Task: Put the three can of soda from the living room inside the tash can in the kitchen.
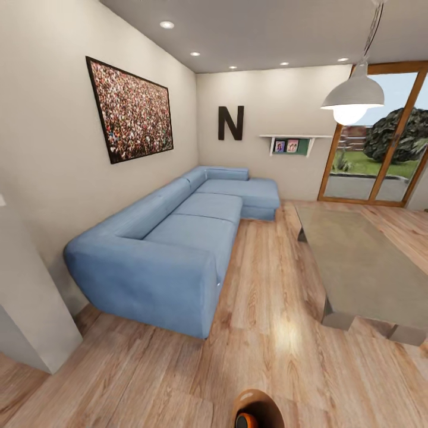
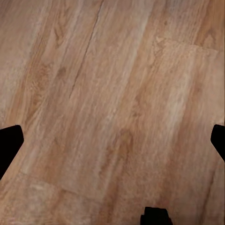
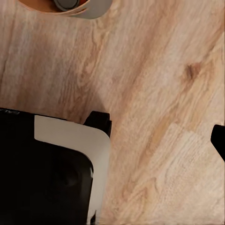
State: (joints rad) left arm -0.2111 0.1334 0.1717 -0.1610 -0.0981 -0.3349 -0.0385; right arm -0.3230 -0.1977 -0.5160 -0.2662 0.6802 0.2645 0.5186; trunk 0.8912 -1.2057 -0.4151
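Observation:
I am in the living room, facing the light blue corner sofa (image 1: pixel 178 238) and the grey low table (image 1: pixel 362 267). At the head view's bottom edge stands the brown trash can (image 1: pixel 264 399), with one orange soda can (image 1: pixel 245 421) inside it. The bin's rim (image 3: pixel 96 9) and the can's grey top (image 3: pixel 65 3) also appear in the right wrist view. My left gripper (image 2: pixel 112 143) hangs open over bare wood floor, as does my right gripper (image 3: pixel 112 140), one dark fingertip (image 3: pixel 219 140) at the frame's edge. The other two cans and the kitchen are out of view.
A wall corner (image 1: pixel 30 309) juts in at the left, beside the sofa's near arm. Wood floor (image 1: pixel 267 297) runs between sofa and table. Glass doors (image 1: pixel 374 148) stand at the back right, and a pendant lamp (image 1: pixel 353 95) hangs above the table. My own black-and-white base (image 3: pixel 51 168) sits under the right arm.

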